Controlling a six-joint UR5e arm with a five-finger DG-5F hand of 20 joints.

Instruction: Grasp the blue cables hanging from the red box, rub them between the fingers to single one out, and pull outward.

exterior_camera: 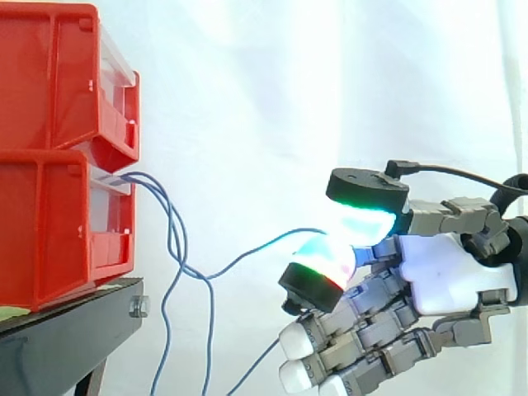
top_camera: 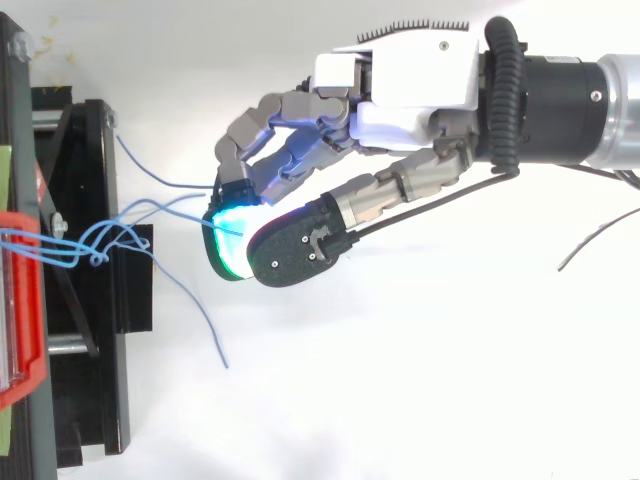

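Step in hand: singling out one cable and drawing it outward.

Findings:
- The thin blue cables [exterior_camera: 175, 239] leave the front of the stacked red plastic box [exterior_camera: 49, 165], which sits on the black bench [exterior_camera: 66, 330]. They hang in loose loops beside it, just past the bench edge.
- The robot hand [exterior_camera: 454, 272] is level with the lower half of the box and well clear of it. Two glowing pads [exterior_camera: 363, 219] are pressed together on one blue strand [exterior_camera: 264, 243], which runs in a shallow arc from the hanging bundle into the pinch. The other fingers are curled beneath and hold nothing that can be made out.
- In the top view, the cables cross in a tangle [top_camera: 90, 245] close to the box, and one loose end [top_camera: 215, 345] trails free.
- A further strand rises toward the lower fingers in the side view. Whether it touches them cannot be told.

Assessment: one strand appears isolated, with slack left in it.

Recommendations:
- Keep pad pressure steady, since a thin cable is likely to slip.
- Pull straight away from the box and level, so the strand stays centred between the pads.
- Take up the slack gradually, because the tangle may drag neighbouring cables along.
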